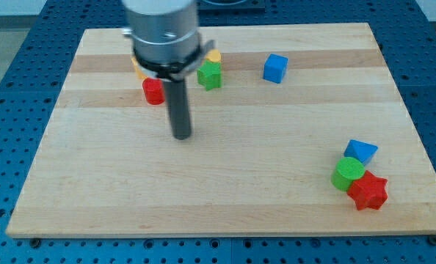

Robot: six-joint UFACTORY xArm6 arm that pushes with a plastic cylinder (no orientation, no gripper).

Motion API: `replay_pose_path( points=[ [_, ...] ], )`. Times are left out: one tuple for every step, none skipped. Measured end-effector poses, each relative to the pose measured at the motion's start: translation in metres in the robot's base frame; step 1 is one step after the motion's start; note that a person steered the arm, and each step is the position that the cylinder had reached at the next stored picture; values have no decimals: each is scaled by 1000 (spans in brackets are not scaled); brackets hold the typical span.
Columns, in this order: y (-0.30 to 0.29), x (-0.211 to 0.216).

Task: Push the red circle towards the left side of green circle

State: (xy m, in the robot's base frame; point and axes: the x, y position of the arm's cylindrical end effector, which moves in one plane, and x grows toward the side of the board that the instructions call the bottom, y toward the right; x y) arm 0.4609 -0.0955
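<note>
Bench (225, 213) wide, mostly bare. No claw on rig: plain rod, my tip (182, 136), holds nothing. Green circle (348, 174) far to view's lower right of tip. Red circle (153, 92) just upper left of tip, apart; tip sits between them, wrong side for push.

single high front view, angled down, whole wooden board (225, 198) visible

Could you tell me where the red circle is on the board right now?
The red circle sits in the view's upper left, just up-left of my tip, with the green star to its right.
</note>
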Motion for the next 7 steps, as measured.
replay_pose_path(
  points=[
    [-53, -20],
    [-92, -51],
    [-101, -84],
    [-98, -106],
    [-81, -109],
    [-61, -102],
    [-42, -93]
  ],
)
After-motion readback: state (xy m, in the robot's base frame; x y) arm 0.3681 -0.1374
